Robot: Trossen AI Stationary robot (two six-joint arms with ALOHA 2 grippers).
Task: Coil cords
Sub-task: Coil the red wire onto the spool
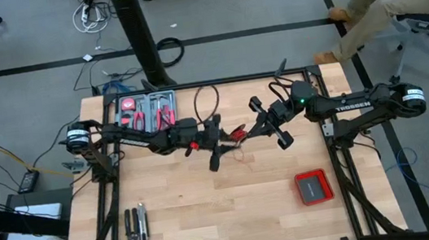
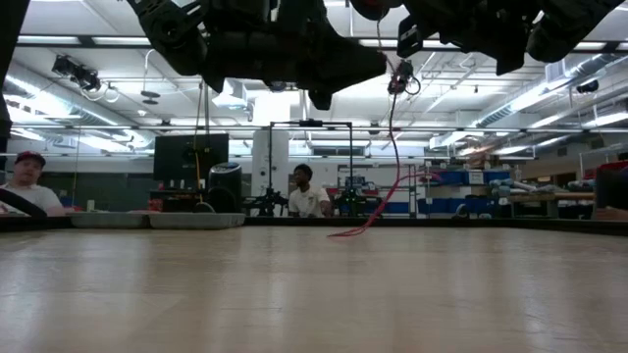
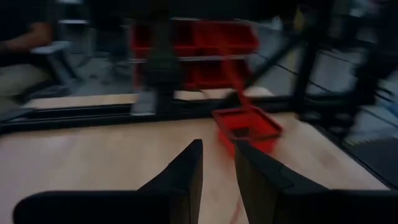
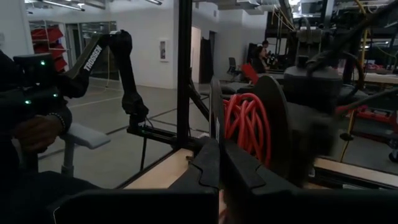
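Observation:
The cord is a thin red wire, partly wound as a red coil (image 4: 247, 127) on a small black spool (image 4: 277, 124). My right gripper (image 4: 219, 163) holds that spool above the middle of the table (image 1: 209, 211). A loose red strand (image 2: 390, 167) hangs from the spool, and its lower end (image 2: 348, 233) lies on the table. My left gripper (image 3: 217, 165) stands open and level just left of the spool (image 1: 238, 133), with nothing between its fingers. My right gripper pinches the spool's thin black flange (image 4: 215, 118) between its two shut fingers; the flange stands up edge-on from between them. The fingers come about level from the table's right side. The spool is lifted clear of the table, with the red coil beside the fingers.
A flat red square box (image 1: 314, 186) lies at the near right and also shows ahead of the left gripper (image 3: 247, 127). A tool tray (image 1: 148, 112) sits at the far left and pliers (image 1: 136, 228) at the near left. People sit beyond the table.

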